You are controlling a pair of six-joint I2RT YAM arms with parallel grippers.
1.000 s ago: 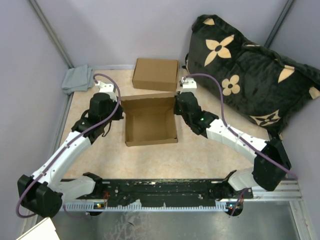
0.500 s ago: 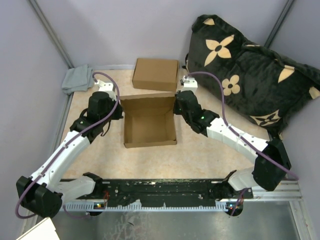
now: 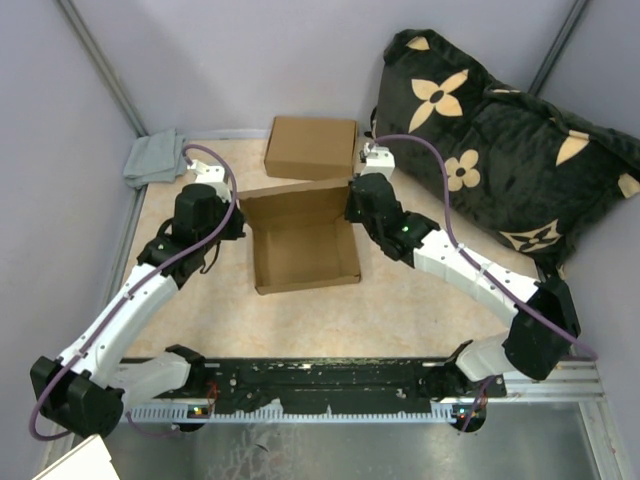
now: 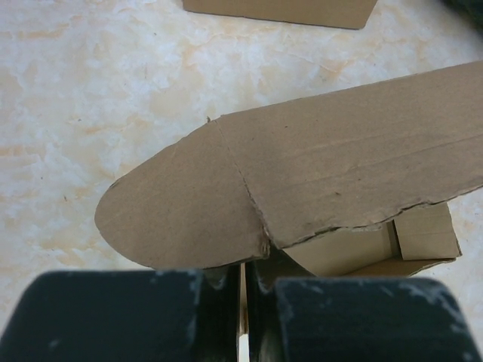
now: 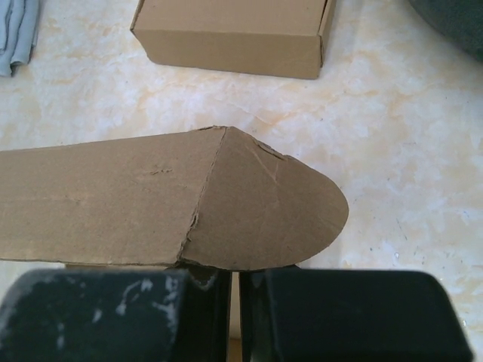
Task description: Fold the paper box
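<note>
The paper box (image 3: 305, 255) lies open in the middle of the table, its lid panel (image 3: 298, 200) standing up along the far side. My left gripper (image 3: 238, 222) is at the box's far left corner, shut on a thin cardboard edge. In the left wrist view the lid's rounded ear (image 4: 181, 219) sits just above that gripper (image 4: 243, 275). My right gripper (image 3: 352, 205) is at the far right corner, also shut on cardboard. The right wrist view has the other rounded ear (image 5: 272, 215) just above that gripper (image 5: 234, 279).
A second, closed cardboard box (image 3: 311, 148) lies behind the open one. A grey cloth (image 3: 153, 160) is in the far left corner. A large black pillow with tan flowers (image 3: 500, 140) fills the right side. Walls close in the back and the left.
The lid panel has come up and slightly away from the box's inside. The box has turned slightly, its near right corner swinging outward. Both grippers have shifted a little farther away with it.
</note>
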